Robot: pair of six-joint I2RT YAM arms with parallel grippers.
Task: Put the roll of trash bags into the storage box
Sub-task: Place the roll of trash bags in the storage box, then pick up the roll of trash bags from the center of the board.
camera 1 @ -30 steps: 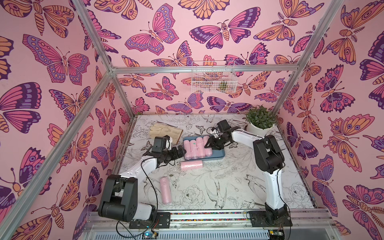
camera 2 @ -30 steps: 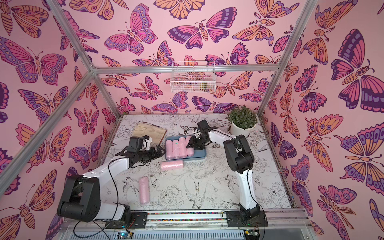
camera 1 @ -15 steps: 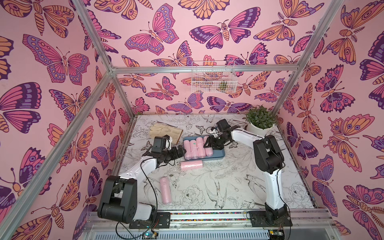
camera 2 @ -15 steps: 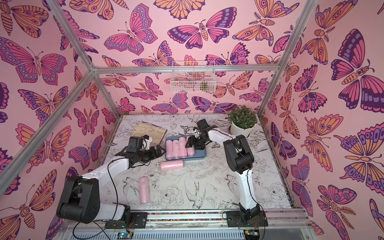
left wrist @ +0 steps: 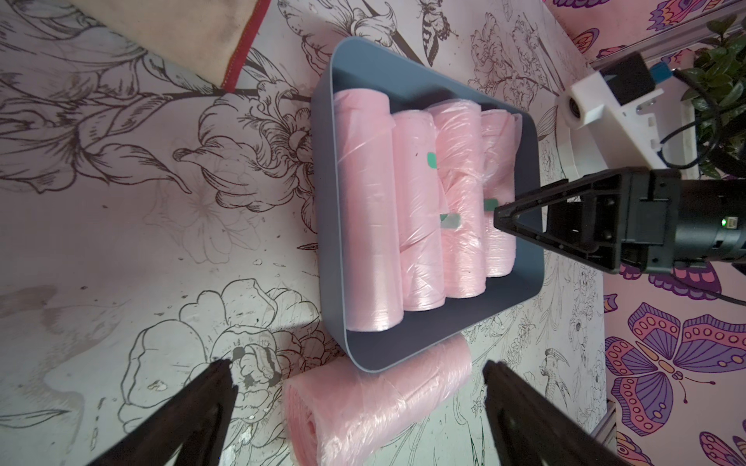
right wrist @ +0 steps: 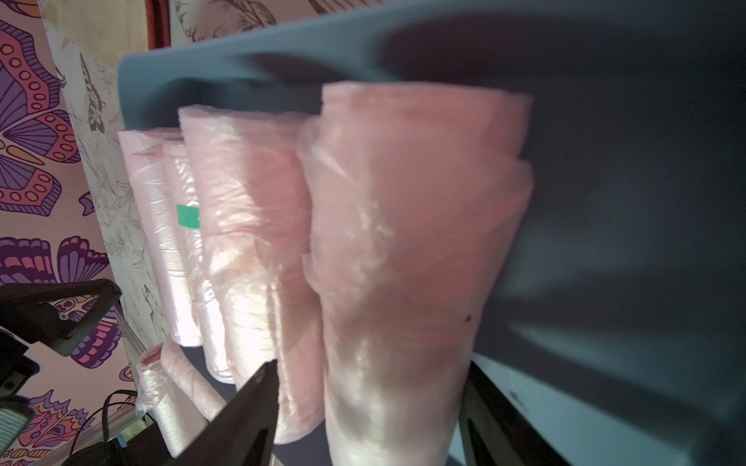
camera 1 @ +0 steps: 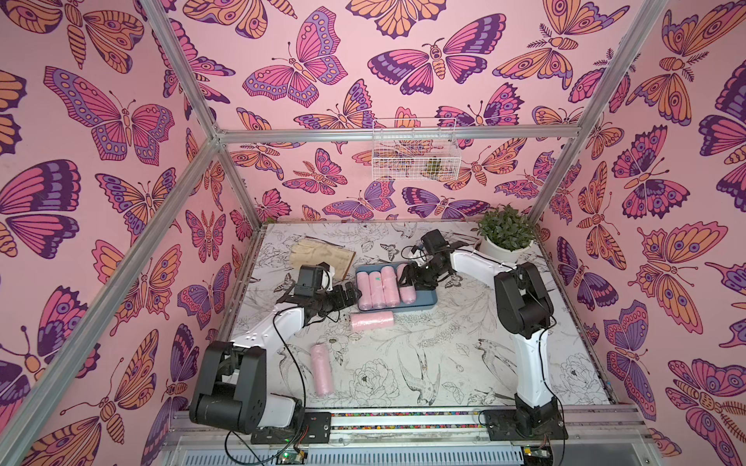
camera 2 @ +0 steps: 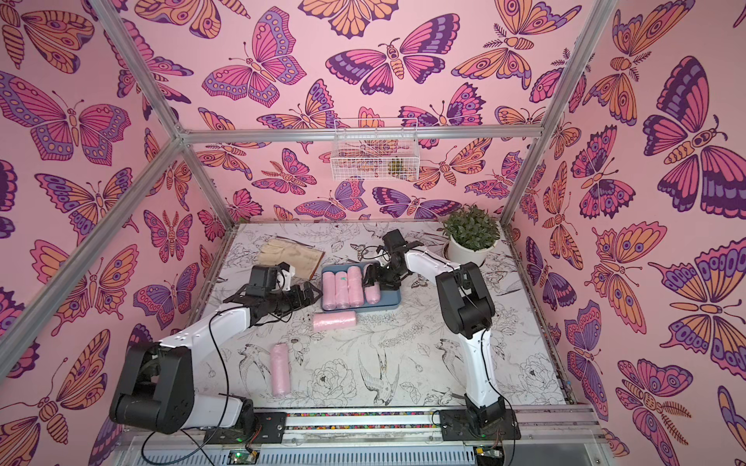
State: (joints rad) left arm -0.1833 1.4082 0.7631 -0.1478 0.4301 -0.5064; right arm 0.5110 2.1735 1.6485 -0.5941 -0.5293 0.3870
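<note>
The slate-blue storage box (camera 1: 428, 300) (camera 2: 391, 300) (left wrist: 327, 201) (right wrist: 605, 161) holds several pink rolls of trash bags side by side. My right gripper (camera 1: 407, 278) (camera 2: 371, 276) (right wrist: 369, 367) is open and straddles the rightmost roll (camera 1: 407, 294) (left wrist: 500, 250) (right wrist: 403, 242), which lies in the box; one finger stands clear of it. My left gripper (camera 1: 351, 294) (camera 2: 309, 296) (left wrist: 357, 365) is wide open and empty, just left of the box. A loose roll (camera 1: 371, 321) (camera 2: 334, 320) (left wrist: 375, 399) lies on the table against the box's near edge. Another roll (camera 1: 321, 369) (camera 2: 280, 369) lies nearer the front.
A tan cloth (camera 1: 323, 256) lies behind the left gripper. A potted plant (camera 1: 504, 238) stands at the back right corner. A white wire basket (camera 1: 413, 149) hangs on the back wall. Metal frame posts border the table.
The right gripper's jaws have spread apart around the rightmost roll, which now rests in the box. Neither arm has moved noticeably.
</note>
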